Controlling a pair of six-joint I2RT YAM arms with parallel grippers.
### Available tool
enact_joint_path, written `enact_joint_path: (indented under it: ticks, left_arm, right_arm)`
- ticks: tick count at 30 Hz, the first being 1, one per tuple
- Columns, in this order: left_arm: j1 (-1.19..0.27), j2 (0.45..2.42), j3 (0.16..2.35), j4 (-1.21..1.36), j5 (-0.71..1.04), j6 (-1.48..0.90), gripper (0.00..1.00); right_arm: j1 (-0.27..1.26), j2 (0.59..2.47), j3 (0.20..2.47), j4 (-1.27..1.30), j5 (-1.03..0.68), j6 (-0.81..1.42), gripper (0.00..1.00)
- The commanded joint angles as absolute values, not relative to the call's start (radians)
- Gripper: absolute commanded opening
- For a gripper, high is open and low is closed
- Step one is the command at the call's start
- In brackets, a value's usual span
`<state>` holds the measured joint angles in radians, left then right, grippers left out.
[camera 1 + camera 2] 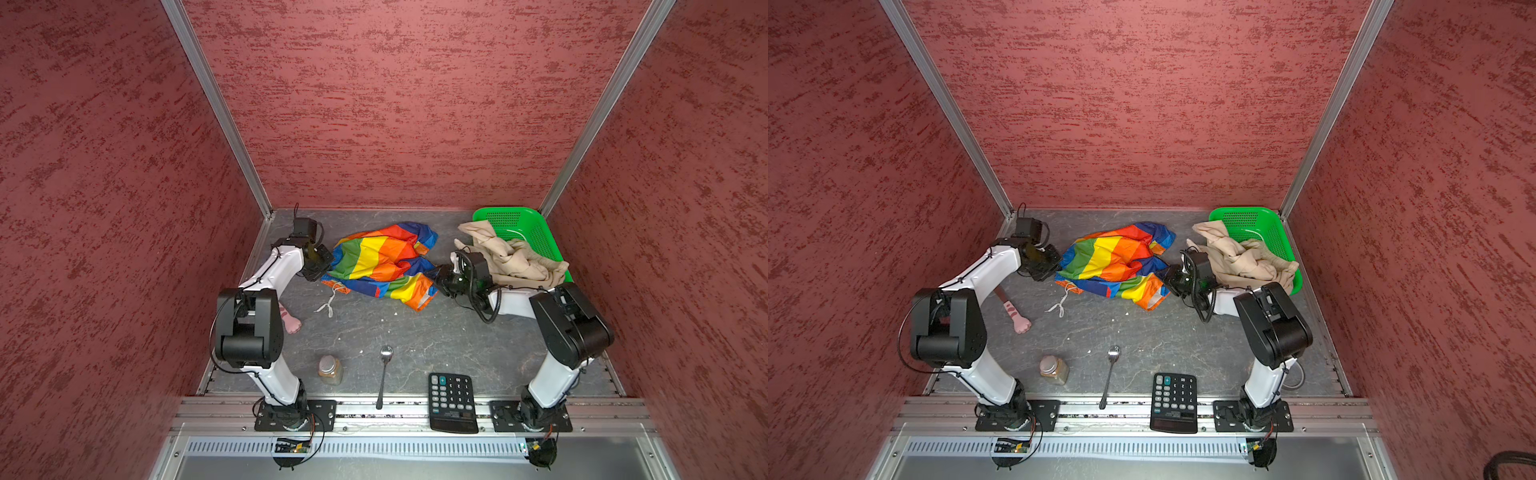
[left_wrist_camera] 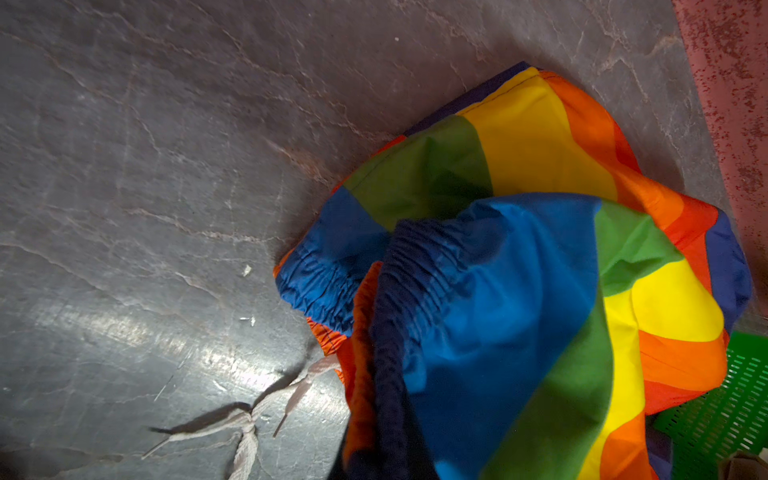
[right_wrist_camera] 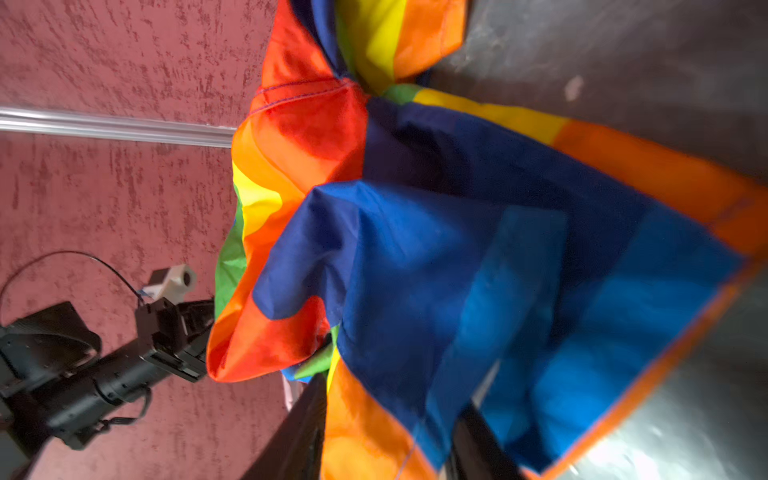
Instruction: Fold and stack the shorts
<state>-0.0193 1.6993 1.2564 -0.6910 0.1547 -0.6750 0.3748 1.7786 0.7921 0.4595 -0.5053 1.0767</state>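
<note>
Twin white-and-black arms on black plates

The left arm (image 1: 276, 270) and right arm (image 1: 552, 376) wear glossy white shells between boxy black joint housings; thin black cables run along them, a thicker cable (image 1: 484, 311) loops by the right wrist, the right gripper (image 1: 436, 277) has dark fingers (image 3: 303, 432), and each base plate (image 1: 320, 409) shows silver screws.

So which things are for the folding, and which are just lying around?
For the job:
- rainbow shorts
- beige shorts, spilling out of the green basket

Just lying about:
- spoon
- calculator
- jar
- pink toy
</note>
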Motion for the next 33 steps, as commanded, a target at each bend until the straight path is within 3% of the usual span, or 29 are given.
enact_joint_path:
  ticks: [1,4,9,13,23,25,29,33]
  left_arm:
    - [-0.011,1.724,1.272,-0.704,0.147,-0.663,0.00]
    - [-0.005,1.735,1.303,-0.710,0.160,-0.656,0.00]
    - [0.040,1.784,1.526,-0.786,0.201,-0.642,0.00]
    - [0.085,1.865,1.801,-0.866,0.262,-0.666,0.00]
    - [0.135,2.109,2.580,-0.915,0.450,-0.854,0.00]
    - [0.136,2.129,2.664,-0.848,0.501,-0.911,0.00]
    - [0.134,2.068,2.619,-0.671,0.585,-0.947,0.00]
    - [0.095,1.887,2.344,-0.604,0.666,-0.823,0.00]
  right_arm:
    - [0.374,1.793,0.818,0.511,-0.522,1.105,0.15]
    - [0.373,1.773,0.877,0.397,-0.516,1.041,0.00]
    - [0.320,1.755,1.270,-0.119,-0.395,0.742,0.00]
    - [0.195,1.825,1.650,-0.325,-0.388,0.661,0.00]
    - [0.060,2.168,2.709,-0.469,-0.578,0.692,0.00]
    - [0.044,2.181,2.751,-0.364,-0.631,0.752,0.00]
    - [0.034,2.098,2.645,-0.256,-0.697,0.763,0.00]
    - [0.052,1.862,2.233,-0.296,-0.696,0.612,0.00]
